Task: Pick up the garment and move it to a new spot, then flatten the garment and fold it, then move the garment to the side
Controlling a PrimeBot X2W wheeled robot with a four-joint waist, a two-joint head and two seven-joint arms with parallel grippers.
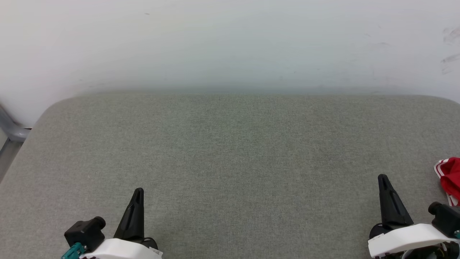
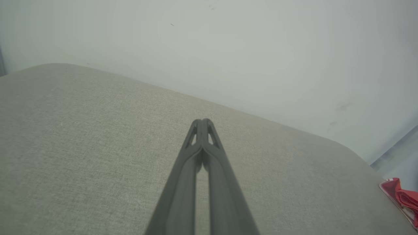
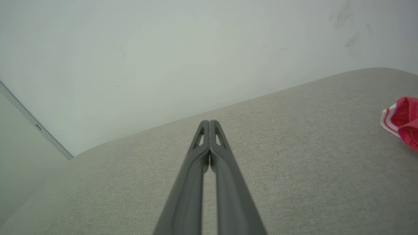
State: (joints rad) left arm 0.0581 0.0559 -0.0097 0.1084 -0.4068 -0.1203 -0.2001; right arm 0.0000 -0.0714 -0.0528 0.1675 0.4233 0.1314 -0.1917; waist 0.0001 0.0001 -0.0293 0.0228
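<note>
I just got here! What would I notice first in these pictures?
The red shirt pops out, bunched on the big grey pad at the right edge of the head view. Next come two pairs of dark jaws, shut and empty, poking up at the bottom corners.
</note>
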